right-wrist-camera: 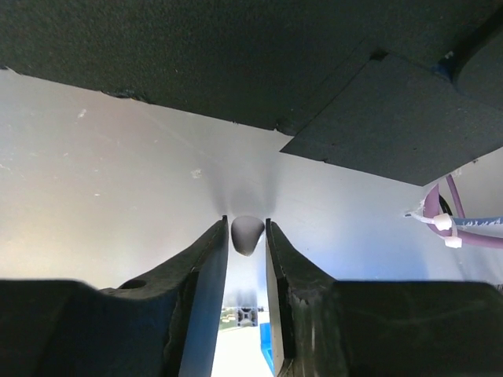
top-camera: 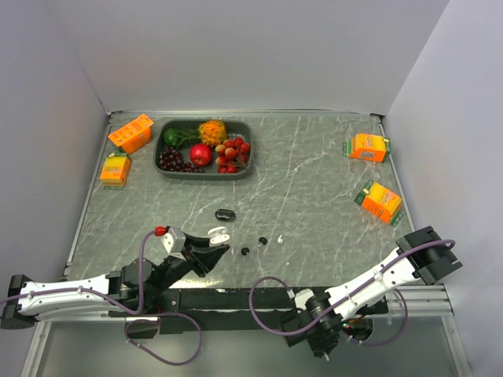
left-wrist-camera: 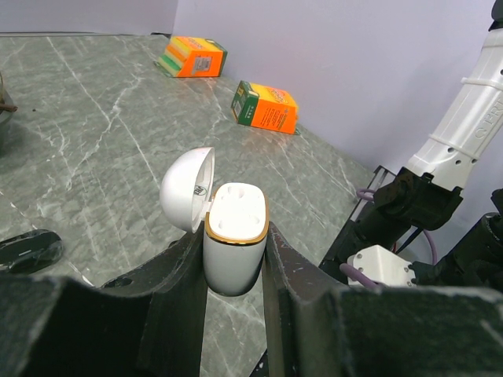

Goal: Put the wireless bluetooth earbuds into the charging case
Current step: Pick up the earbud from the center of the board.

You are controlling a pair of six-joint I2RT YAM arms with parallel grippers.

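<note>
My left gripper (top-camera: 214, 245) is shut on the white charging case (top-camera: 219, 233), holding it upright well above the table. In the left wrist view the case (left-wrist-camera: 234, 236) has a gold rim, two empty sockets and its lid (left-wrist-camera: 189, 188) swung open to the left, between my fingers (left-wrist-camera: 177, 290). Two black earbuds (top-camera: 245, 251) (top-camera: 262, 241) and one white earbud (top-camera: 279, 236) lie on the table just right of it. My right gripper (top-camera: 328, 343) hangs just past the table's near edge. In its wrist view it (right-wrist-camera: 247, 229) pinches a small white earbud (right-wrist-camera: 247, 232) at its tips.
A small black case (top-camera: 225, 214) lies closed behind the left gripper. A dark tray (top-camera: 159, 149) of fruit stands at the back left, to the right of two orange boxes (top-camera: 130, 132) (top-camera: 115, 169). Two more orange boxes (top-camera: 368, 147) (top-camera: 381, 202) lie at the right.
</note>
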